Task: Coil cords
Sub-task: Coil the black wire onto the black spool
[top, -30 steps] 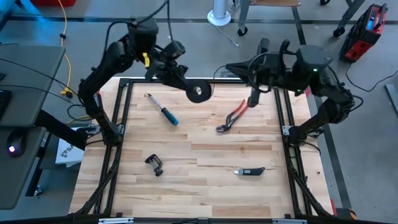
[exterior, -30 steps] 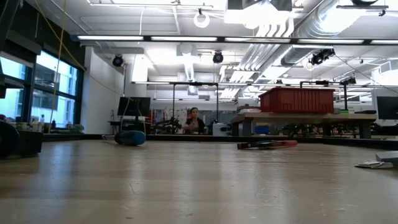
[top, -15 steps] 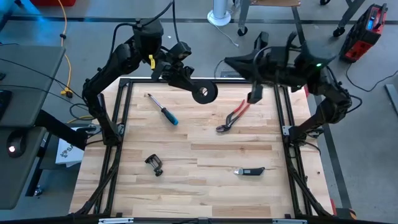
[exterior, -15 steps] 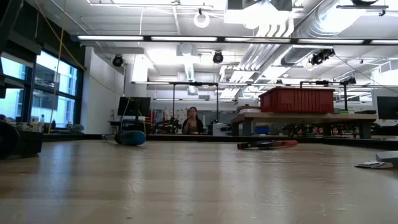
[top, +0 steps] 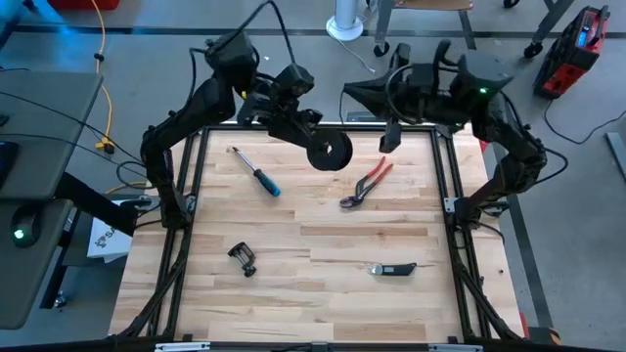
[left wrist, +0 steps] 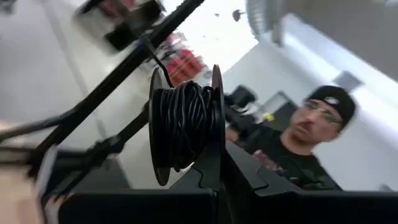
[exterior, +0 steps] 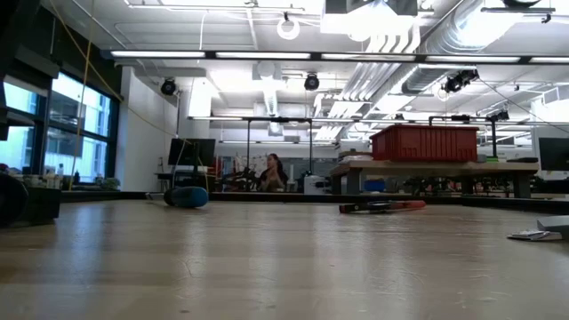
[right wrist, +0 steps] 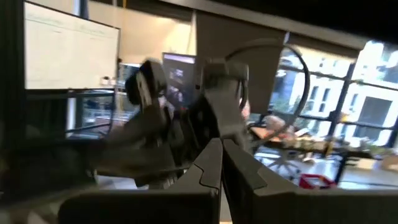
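Note:
The small black reel (top: 330, 152) (left wrist: 184, 126) carries the thin dark cord (left wrist: 181, 121) in many turns. The cord's end (left wrist: 159, 62) runs from the reel to my right gripper. My left gripper (top: 320, 143) (left wrist: 221, 163) is shut on the reel, high above the table's far middle. My right gripper (top: 352, 95) (right wrist: 221, 163) is shut and roughly level. It points at the left arm from the far right, just beyond the reel. It holds the cord's end at its fingertips. Neither arm shows in the low view. My left gripper pinches the rim of one of the reel's two discs (left wrist: 216, 134) between its two fingers (left wrist: 205, 171). The fingers come about level, slanting from the table's far left. The reel stands on edge at the fingertips, lifted clear of the table.
On the wooden table (top: 313, 293) lie red pliers (top: 367, 182), a blue-handled screwdriver (top: 256, 174), a black clamp (top: 243, 258) and a small dark hand tool (top: 392, 269). A person's head (left wrist: 314, 121) shows beyond the reel in the left wrist view.
My left gripper has carried the reel toward the table's right and a little toward its near edge, still lifted clear. My right gripper has shifted slightly toward the far left.

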